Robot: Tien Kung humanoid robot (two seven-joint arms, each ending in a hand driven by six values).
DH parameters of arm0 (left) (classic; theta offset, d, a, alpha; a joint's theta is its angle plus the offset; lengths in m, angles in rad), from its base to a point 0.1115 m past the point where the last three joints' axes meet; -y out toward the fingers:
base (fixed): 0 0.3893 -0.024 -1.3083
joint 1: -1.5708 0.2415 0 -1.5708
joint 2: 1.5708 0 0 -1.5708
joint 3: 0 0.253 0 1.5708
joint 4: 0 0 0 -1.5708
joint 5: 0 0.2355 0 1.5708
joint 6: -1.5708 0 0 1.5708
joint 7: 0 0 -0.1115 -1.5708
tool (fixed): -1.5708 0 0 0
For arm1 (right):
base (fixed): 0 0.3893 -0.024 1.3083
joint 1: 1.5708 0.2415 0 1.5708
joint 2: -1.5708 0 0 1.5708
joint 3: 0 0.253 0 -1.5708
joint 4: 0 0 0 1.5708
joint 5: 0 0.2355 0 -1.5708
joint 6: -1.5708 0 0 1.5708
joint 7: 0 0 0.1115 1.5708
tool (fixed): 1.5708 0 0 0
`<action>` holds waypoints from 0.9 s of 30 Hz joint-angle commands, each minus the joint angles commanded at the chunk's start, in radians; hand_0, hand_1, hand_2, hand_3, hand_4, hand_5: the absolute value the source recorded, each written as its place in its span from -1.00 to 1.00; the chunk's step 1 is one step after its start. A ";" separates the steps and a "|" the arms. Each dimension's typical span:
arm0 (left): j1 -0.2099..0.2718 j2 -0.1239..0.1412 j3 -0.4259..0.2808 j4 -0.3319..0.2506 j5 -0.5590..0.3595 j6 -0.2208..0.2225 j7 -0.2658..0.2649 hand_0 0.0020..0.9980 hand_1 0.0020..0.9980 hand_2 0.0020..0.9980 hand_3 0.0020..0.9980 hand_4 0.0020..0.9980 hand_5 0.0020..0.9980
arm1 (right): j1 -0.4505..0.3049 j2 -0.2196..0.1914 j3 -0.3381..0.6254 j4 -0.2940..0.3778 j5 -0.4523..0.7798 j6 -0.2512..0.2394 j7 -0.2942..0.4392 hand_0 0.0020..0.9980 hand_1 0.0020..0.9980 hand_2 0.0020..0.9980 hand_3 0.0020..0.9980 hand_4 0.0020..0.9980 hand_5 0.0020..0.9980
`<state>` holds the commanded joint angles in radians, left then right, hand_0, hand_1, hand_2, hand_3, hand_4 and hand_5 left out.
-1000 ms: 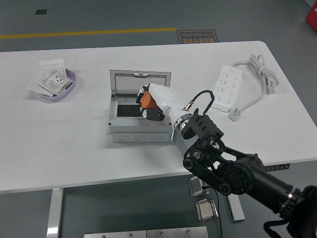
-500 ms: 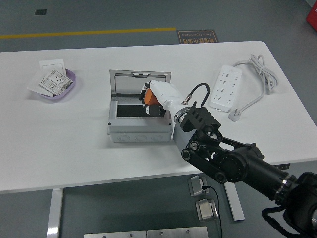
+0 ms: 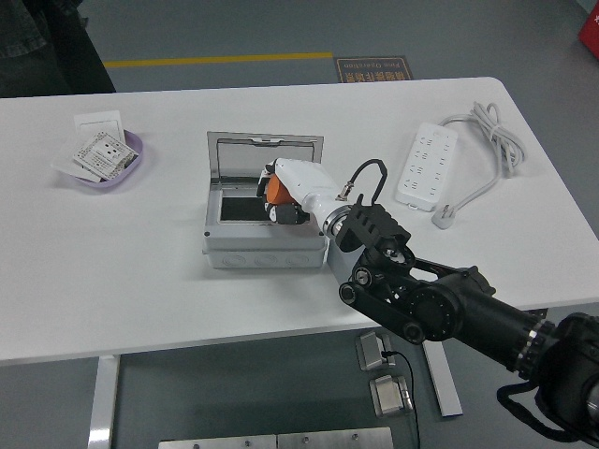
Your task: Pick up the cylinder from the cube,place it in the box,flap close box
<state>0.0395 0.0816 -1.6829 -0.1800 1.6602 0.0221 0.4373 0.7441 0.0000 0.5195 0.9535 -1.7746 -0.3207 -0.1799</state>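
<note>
Since a second ago the right arm has pushed leftward and lower, carrying its hand [image 3: 281, 195] deeper over the box, and a person's dark clothing [image 3: 47, 47] has come into view at the far left corner. On the white desk [image 3: 140, 281] the grey box [image 3: 264, 213] stands with its lid raised at the back. Over the box's dark opening the hand is clenched around the orange cylinder [image 3: 274, 188], which shows between the fingers on the hand's left side.

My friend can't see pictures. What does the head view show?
The robot's right hand holds an orange cylinder over an open grey box on a white table, its lid up.
</note>
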 joint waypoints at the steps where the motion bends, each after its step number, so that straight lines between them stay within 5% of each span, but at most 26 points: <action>1: 0.000 0.000 -0.001 0.000 0.001 0.000 0.000 0.23 0.34 0.17 0.19 0.34 -0.17 | 0.001 0.000 -0.002 0.001 0.006 -0.003 0.004 -0.85 -0.64 -0.44 -0.52 -1.00 -1.00; 18: -0.004 0.000 0.003 0.000 0.000 -0.002 0.002 0.23 0.34 0.17 0.20 0.34 -0.17 | 0.002 0.000 -0.006 -0.010 0.111 -0.016 0.083 -0.77 -0.59 -0.36 -0.44 -0.99 -1.00; 19: -0.005 0.000 0.003 0.000 0.000 -0.002 0.002 0.23 0.34 0.17 0.20 0.34 -0.17 | 0.001 0.000 -0.005 -0.012 0.113 -0.016 0.086 -0.49 -0.22 0.07 0.22 -0.19 -0.87; 24: -0.009 -0.003 0.005 0.000 0.002 -0.004 0.001 0.23 0.34 0.17 0.20 0.34 -0.17 | -0.001 0.000 0.001 -0.024 0.118 -0.015 0.099 -0.49 -0.22 0.07 0.22 -0.19 -0.87; 25: -0.009 -0.003 0.007 0.000 0.000 -0.004 0.001 0.23 0.34 0.17 0.20 0.34 -0.17 | -0.002 0.000 0.003 -0.027 0.120 -0.014 0.102 -0.28 -0.05 0.20 0.35 0.09 -0.28; 27: -0.011 -0.004 0.007 0.000 0.002 -0.005 0.000 0.23 0.34 0.17 0.20 0.34 -0.17 | -0.005 0.000 0.006 -0.034 0.127 -0.013 0.110 -0.28 -0.05 0.20 0.35 0.09 -0.28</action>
<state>0.0288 0.0781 -1.6761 -0.1800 1.6627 0.0176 0.4377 0.7396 0.0000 0.5250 0.9199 -1.6474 -0.3334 -0.0703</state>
